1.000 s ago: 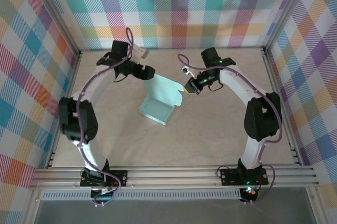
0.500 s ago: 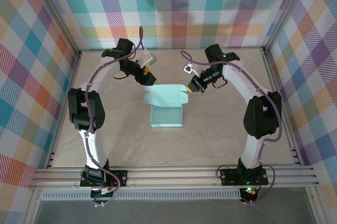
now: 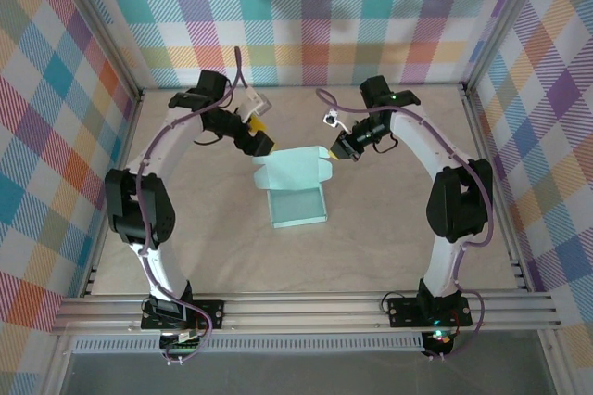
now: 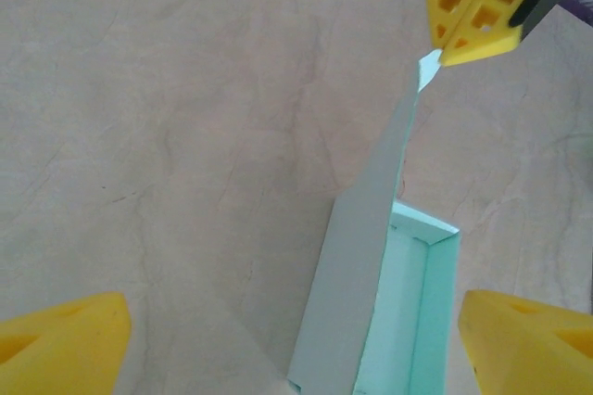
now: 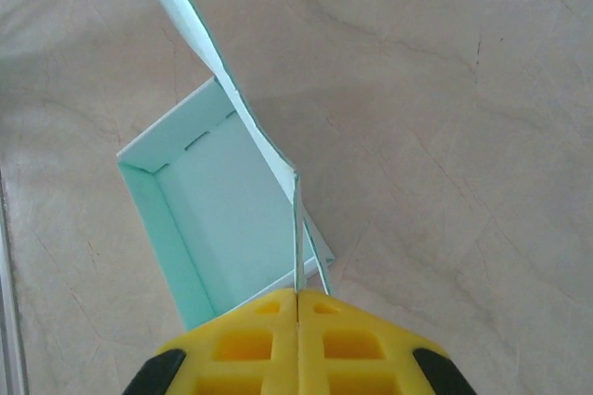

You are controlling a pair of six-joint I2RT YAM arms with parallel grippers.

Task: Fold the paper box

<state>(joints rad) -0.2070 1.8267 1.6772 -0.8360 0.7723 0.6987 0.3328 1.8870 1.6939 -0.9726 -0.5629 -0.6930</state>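
On the left, the left gripper (image 3: 262,137) is hovering just beside the far left corner of the paper box (image 3: 298,202). Its yellow fingers are standing wide apart and gripping nothing. In its wrist view the two fingertips are flanking the raised lid flap (image 3: 295,170), seen edge-on, without touching it. It appears to be lining up to take or press that panel from its own side.

In the middle, the paper box is resting flat on the counter (image 3: 389,228), between the two arms. Its tray part is lying open side up, with low walls already standing. The lid flap is rising from the tray's far wall and leaning slightly, so the inside is staying clear for tucking.

On the right, the right gripper (image 3: 335,152) is pinching the right-hand end of the lid flap, fingers pressed together on the thin card. That hold seems meant to be keeping the flap up and steady, since card this thin would probably sag or swing if left free.

The tray looks formed and the lid is not yet closed, so the fold seems well along. The likely risk is creasing the flap where it is being pinched, or dragging the light tray across the counter.
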